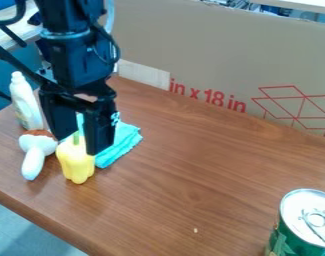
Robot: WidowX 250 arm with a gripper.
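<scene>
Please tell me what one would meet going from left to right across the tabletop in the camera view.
White bottle → yellow pepper → turquoise cloth → green can with a silver lid.

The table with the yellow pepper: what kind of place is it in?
Probably a robot lab or workroom. A black robot arm hangs over a wooden table with a toy-looking yellow pepper on it, and a cardboard panel stands behind.

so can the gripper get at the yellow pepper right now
Probably yes: the gripper hangs open by the top of the yellow pepper, nothing visible between them, though the blue cloth and white toy sit close.
</scene>
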